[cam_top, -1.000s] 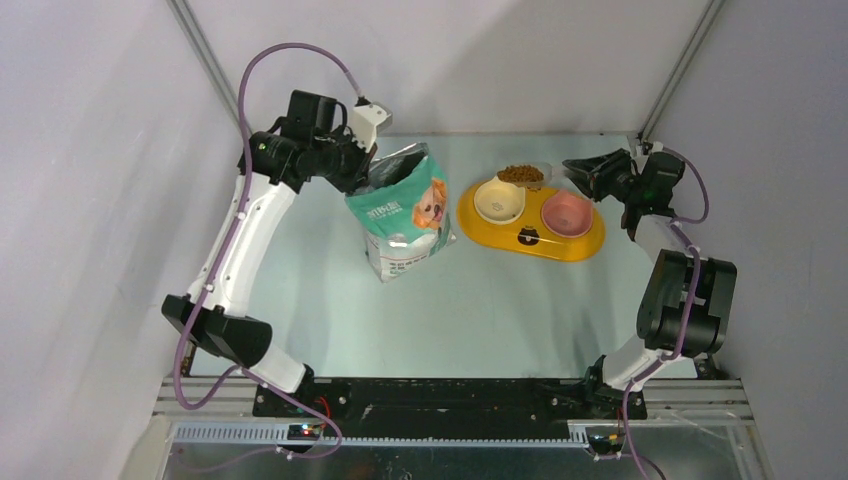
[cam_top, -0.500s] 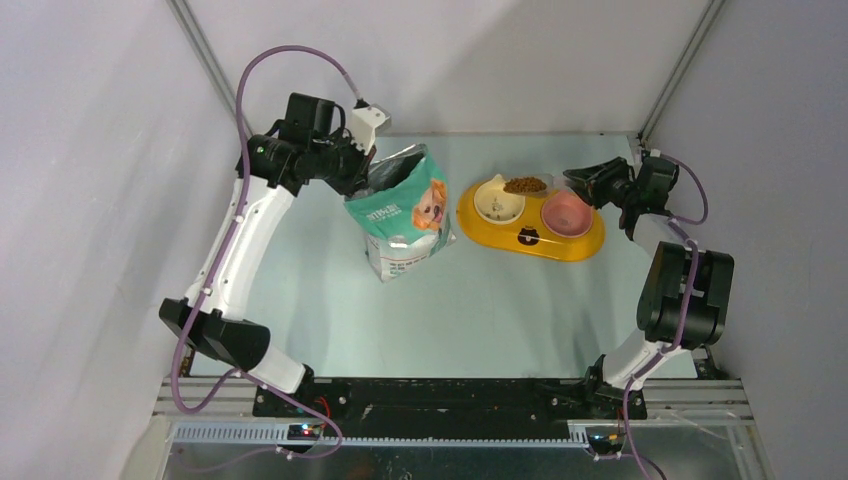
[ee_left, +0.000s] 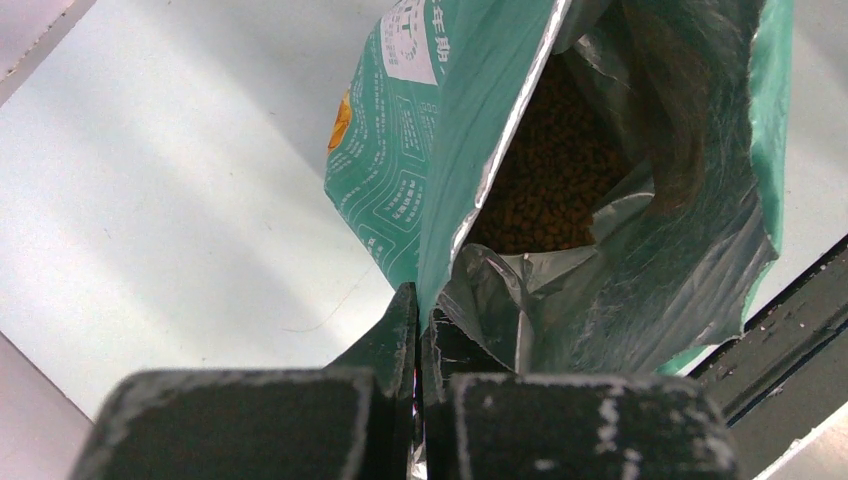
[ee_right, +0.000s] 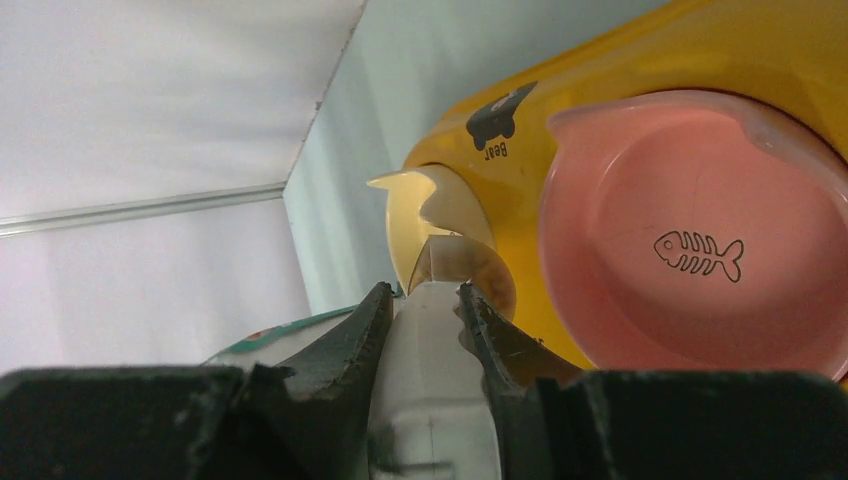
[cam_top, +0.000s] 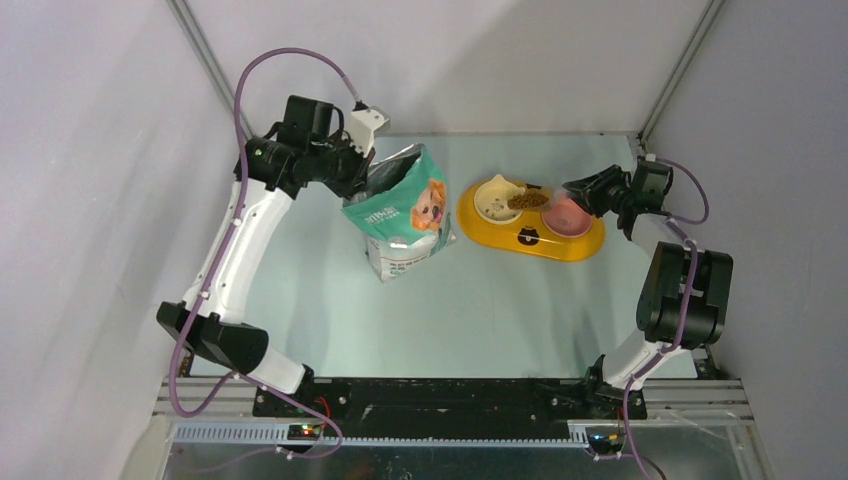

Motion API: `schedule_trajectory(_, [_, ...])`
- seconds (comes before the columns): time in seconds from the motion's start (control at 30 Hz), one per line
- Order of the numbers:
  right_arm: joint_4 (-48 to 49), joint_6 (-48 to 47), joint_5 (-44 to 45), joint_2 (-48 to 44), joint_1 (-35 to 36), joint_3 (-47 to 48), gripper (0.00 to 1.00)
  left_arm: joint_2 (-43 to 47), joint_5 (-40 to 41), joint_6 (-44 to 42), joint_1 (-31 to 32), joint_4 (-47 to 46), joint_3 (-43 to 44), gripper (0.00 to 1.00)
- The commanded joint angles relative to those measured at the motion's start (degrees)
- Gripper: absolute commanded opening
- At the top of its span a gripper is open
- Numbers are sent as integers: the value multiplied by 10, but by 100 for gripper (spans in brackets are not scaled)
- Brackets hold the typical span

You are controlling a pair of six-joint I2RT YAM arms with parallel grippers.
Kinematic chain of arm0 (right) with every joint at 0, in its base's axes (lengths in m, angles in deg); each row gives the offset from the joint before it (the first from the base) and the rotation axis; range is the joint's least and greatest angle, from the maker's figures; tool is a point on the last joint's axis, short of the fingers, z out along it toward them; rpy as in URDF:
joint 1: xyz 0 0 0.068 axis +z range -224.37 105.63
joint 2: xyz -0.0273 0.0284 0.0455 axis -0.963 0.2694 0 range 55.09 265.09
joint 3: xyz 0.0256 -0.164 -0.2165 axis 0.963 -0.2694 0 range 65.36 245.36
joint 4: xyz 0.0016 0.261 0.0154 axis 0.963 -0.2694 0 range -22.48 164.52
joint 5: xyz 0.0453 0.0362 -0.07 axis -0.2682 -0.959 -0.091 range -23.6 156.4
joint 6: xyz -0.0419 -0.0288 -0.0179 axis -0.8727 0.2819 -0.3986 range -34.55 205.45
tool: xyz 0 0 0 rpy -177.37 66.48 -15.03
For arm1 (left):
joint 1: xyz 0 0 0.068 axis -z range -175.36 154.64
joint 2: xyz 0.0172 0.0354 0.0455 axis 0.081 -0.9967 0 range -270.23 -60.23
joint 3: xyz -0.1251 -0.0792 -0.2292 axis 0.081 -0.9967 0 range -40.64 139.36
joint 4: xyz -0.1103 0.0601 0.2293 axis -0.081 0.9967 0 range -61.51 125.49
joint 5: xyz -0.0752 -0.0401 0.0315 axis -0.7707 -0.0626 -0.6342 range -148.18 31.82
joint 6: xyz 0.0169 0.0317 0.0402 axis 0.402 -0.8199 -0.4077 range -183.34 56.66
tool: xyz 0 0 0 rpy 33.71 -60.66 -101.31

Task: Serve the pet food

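Note:
The teal-and-white bag (cam_top: pixel 405 215) stands open left of centre, and the left wrist view shows brown pet food (ee_left: pixel 545 170) inside it. My left gripper (cam_top: pixel 362 178) (ee_left: pixel 420 300) is shut on the bag's top rim. My right gripper (cam_top: pixel 580 192) (ee_right: pixel 425 295) is shut on the handle of the clear scoop (ee_right: pixel 440 390). The scoop carries a brown heap of pet food (cam_top: pixel 527 199) over the yellow feeder (cam_top: pixel 530 242), at the right edge of the cream bowl (cam_top: pixel 495 202). The pink bowl (cam_top: pixel 568 216) (ee_right: pixel 690 230) holds nothing.
The feeder sits at the back right of the pale table (cam_top: pixel 480 310). Grey walls close in on both sides, with metal frame posts (cam_top: pixel 205 50) in the back corners. The arm bases stand on the black rail (cam_top: pixel 440 395) at the near edge.
My right gripper has lowered the loaded scoop over the feeder, by the cream bowl. The left arm and bag have barely shifted.

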Motion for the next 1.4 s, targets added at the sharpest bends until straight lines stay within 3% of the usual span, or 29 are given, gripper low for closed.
schedule_trajectory(0.0, [-10, -39, 21, -19, 11, 26, 0, 33, -2, 7, -9, 25, -1, 0])
schedule_trajectory(0.73, [-144, -270, 143, -62, 99, 105, 0, 54, -15, 0, -9, 17, -24, 0])
schedule_trajectory(1.37, [-144, -367, 202, -22, 190, 170, 0, 62, -16, 2, -9, 19, -27, 0])
